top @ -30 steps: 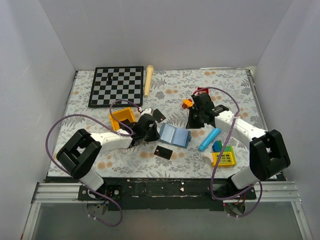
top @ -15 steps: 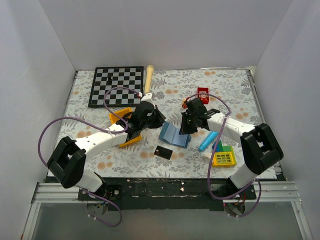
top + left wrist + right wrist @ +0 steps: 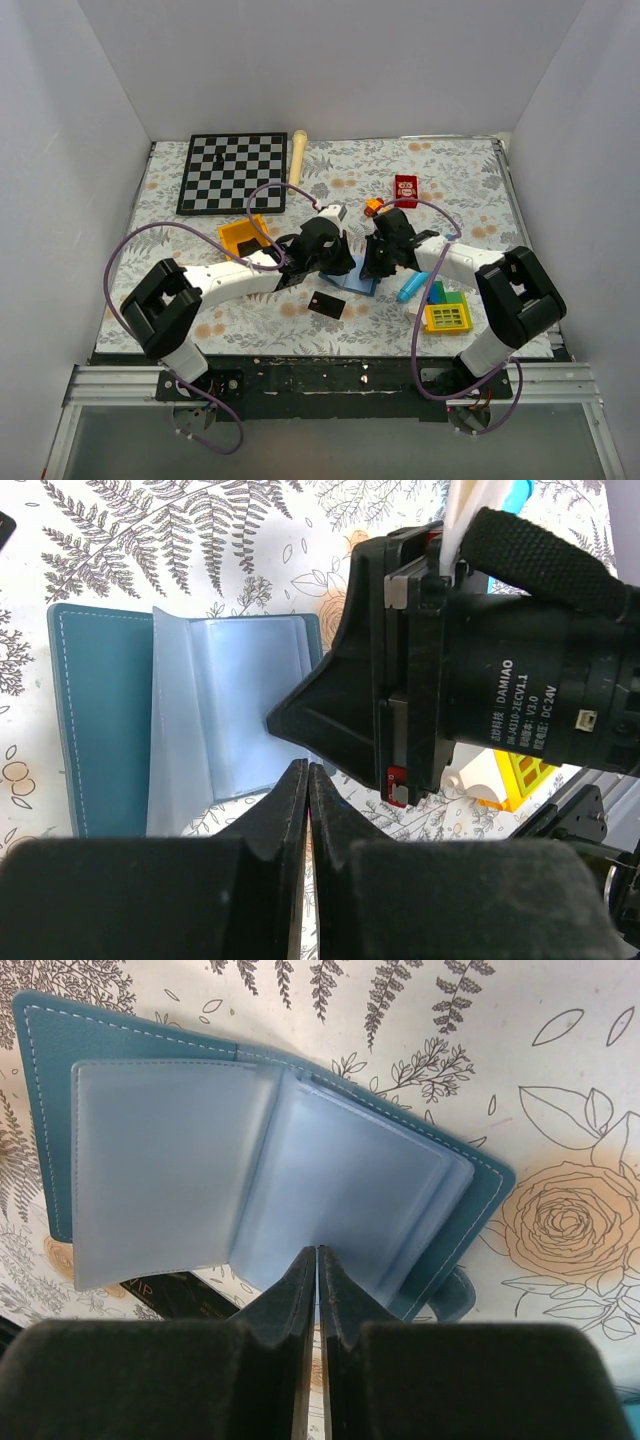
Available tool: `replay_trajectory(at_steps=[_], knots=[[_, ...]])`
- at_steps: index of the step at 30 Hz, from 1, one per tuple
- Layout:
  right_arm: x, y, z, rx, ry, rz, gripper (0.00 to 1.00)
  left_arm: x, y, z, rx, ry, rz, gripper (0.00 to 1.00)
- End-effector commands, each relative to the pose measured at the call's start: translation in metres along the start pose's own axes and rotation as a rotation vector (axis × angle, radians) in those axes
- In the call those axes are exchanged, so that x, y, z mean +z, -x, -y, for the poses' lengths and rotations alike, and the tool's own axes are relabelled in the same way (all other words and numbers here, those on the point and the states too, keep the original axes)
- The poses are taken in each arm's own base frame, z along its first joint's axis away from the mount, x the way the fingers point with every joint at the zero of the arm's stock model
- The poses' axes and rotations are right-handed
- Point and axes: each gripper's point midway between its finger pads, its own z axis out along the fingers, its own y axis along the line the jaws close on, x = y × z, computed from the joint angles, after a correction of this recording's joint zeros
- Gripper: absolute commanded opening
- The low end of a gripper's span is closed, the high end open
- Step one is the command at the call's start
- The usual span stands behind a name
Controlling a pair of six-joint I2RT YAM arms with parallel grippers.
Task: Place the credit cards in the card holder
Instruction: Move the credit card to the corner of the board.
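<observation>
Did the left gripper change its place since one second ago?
Yes. The left gripper moved right. It was left of the black card, near the yellow tray; now it is beyond that card, at the card holder.

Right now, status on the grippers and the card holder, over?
Left gripper shut, right gripper shut, both tips at the card holder. Holder open, visible sleeves empty. Two credit cards loose near it; grippers crowd each other.
</observation>
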Motion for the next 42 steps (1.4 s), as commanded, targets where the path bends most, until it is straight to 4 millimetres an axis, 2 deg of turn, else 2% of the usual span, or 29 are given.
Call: replay_trajectory(at_steps=[1, 10, 17, 28, 38, 42], knots=[[-0.006, 0.016, -0.012, -0.012, 0.054, 0.086, 0.1, 0.001, 0.007, 0.005, -0.008, -0.02, 0.024, 0.0], [-0.008, 0.014, -0.005, -0.022, 0.049, 0.123, 0.08, 0.024, 0.0, -0.001, 0.014, 0.007, -0.009, 0.0], [-0.009, 0.011, -0.001, -0.03, 0.033, 0.112, 0.08, 0.038, -0.009, -0.021, 0.031, 0.079, -0.028, 0.0], [-0.004, -0.002, 0.009, -0.007, -0.034, 0.018, 0.07, 0.029, -0.009, -0.073, -0.008, 0.182, -0.016, 0.0], [-0.002, -0.01, 0.036, 0.037, -0.172, -0.003, 0.06, 0.029, -0.032, -0.098, -0.006, 0.246, -0.057, 0.0], [-0.002, -0.013, 0.041, 0.04, -0.201, -0.008, 0.06, 0.027, -0.033, -0.1, -0.012, 0.23, -0.035, 0.0]])
